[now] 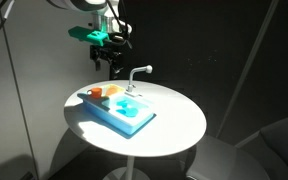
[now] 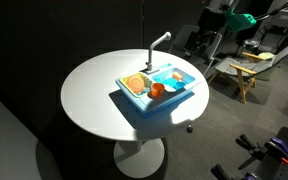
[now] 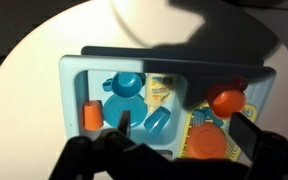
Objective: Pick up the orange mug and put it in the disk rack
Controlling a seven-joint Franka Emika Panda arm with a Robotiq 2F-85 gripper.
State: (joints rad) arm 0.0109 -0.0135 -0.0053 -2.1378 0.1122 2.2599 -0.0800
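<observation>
the tool [image 1: 112, 60] hung spread and empty well above the bench [image 1: 184, 125]. the orange mug [image 3: 227, 100] sat in the blue sink unit [image 3: 74, 75], just beside the pale rack [image 3: 196, 120] that carried an orange plate [image 3: 206, 145]. tiny and crowded by the plate, the mug could tip or slip under a skewed descent. a second orange piece [image 3: 91, 115] might be grabbed by mistake. no writing could be read.
</observation>
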